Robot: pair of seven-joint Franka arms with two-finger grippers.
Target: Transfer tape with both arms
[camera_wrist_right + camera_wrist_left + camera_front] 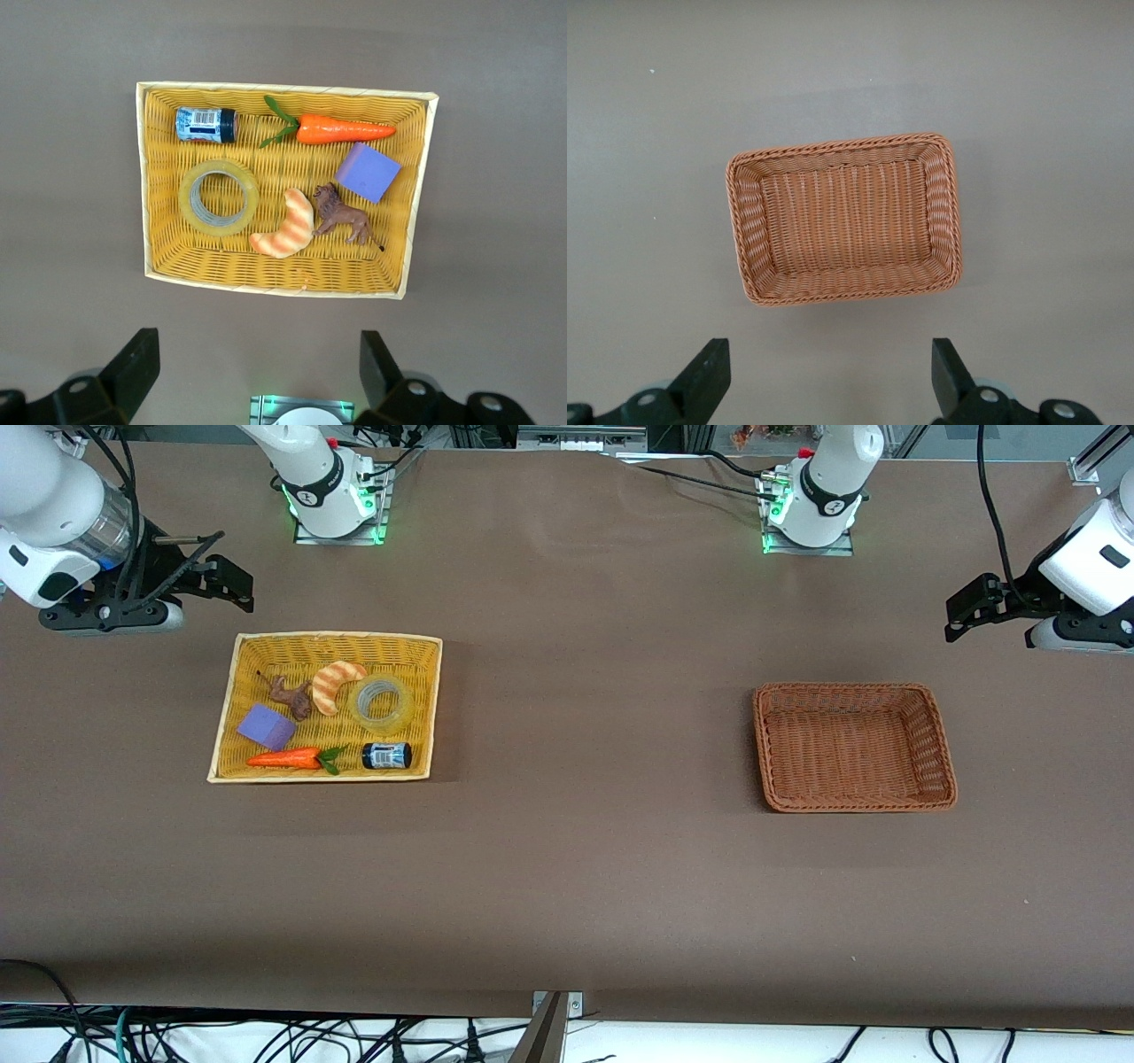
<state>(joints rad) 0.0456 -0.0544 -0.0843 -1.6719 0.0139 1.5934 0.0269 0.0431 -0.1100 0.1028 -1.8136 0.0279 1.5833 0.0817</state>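
Note:
The tape point(383, 702) is a translucent yellowish ring with a grey core. It lies flat in the yellow wicker basket point(232, 707) toward the right arm's end of the table, beside a striped croissant point(334, 685). It also shows in the right wrist view point(219, 197). My right gripper point(226, 584) is open and empty, up in the air off the basket's corner nearest the right arm's base; in its wrist view point(257, 376) the jaws stand wide apart. My left gripper point(970, 607) is open and empty, up in the air at the left arm's end; its wrist view point(831, 381) looks down on the brown basket.
The yellow basket also holds a dark jar point(386, 755), a carrot point(288, 759), a purple block point(266, 727) and a small brown animal figure point(291, 694). An empty brown wicker basket point(941, 735) stands toward the left arm's end and shows in the left wrist view point(744, 230).

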